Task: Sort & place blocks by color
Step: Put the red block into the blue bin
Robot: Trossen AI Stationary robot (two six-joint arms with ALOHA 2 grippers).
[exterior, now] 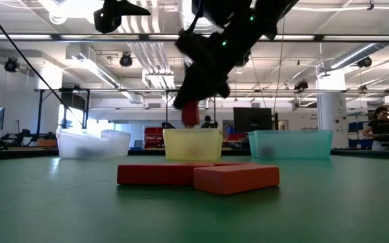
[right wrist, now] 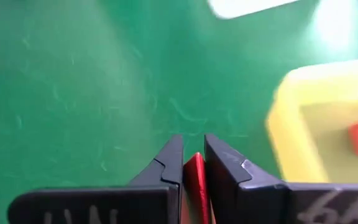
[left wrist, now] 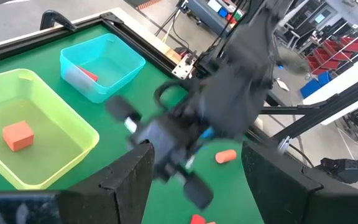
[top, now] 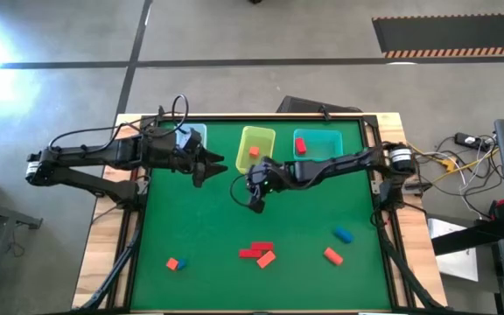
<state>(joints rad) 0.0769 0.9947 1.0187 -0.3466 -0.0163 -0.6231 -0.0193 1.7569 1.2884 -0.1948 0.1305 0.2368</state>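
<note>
Flat red block [right wrist: 195, 177] (thin), dark fingers [right wrist: 169, 163] pinching

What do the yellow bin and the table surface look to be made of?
Yellow bin: thin translucent plastic, glossy; the mat and an orange block show through its walls. Table surface: a green mat, matte, probably felt or a similar fabric; fine fibre-like scuffs show in the right wrist view, with no sharp reflections.
</note>
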